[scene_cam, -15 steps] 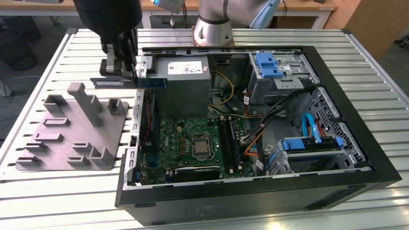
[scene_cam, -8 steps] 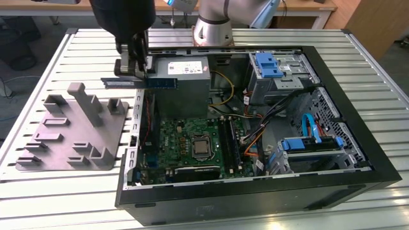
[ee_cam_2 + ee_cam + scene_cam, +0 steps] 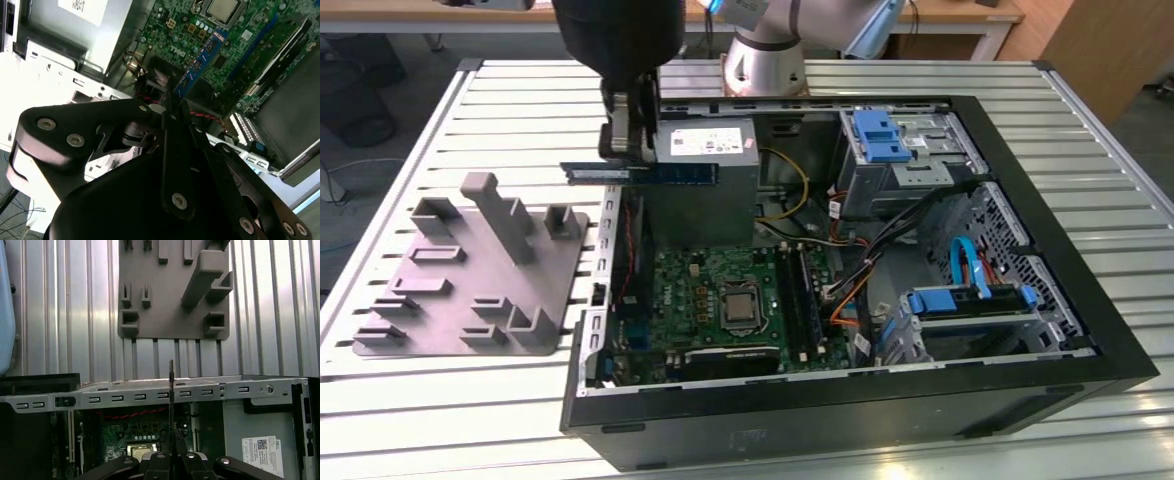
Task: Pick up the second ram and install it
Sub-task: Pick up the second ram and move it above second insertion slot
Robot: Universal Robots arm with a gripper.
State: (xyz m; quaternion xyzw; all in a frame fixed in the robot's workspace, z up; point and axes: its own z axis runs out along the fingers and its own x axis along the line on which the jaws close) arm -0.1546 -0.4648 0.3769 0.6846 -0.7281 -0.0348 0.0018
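A grey plastic block with upright posts [image 3: 467, 270] lies on the slatted metal worktop [image 3: 400, 400], near the edge at the exterior view's left. In the first wrist view this grey plastic block [image 3: 172, 295] is seen from above, beyond the case wall.

Beside it stands a black, open computer case [image 3: 854, 410], which takes the middle of the worktop and reaches near the edge at the exterior view's right. Inside the case, from the exterior view's left to its right, there are:
- a grey metal power supply box [image 3: 707, 195] at the far side
- a green motherboard [image 3: 700, 290] in front of it, with a silver processor socket [image 3: 740, 308] and long black slots [image 3: 803, 290] next to the socket
- loose yellow, orange and blue cables
- two blue plastic drive brackets [image 3: 881, 135].

The arm [image 3: 767, 55] rises from the far edge of the worktop and bends over the far corner of the case at the exterior view's left. Its black gripper [image 3: 624, 160] points down, and the fingers are clamped on the thin, long dark blue-green circuit-board stick, the second ram [image 3: 674, 174]. The second ram is in the air and level, above the case wall. One end is over the gap between block and case, and the other end is in front of the power supply box. In the second wrist view the second ram [image 3: 200, 62] sticks out from the gripper [image 3: 172, 105] above the motherboard, not in any slot. In the first wrist view it is seen on edge as a thin dark line [image 3: 171, 390].
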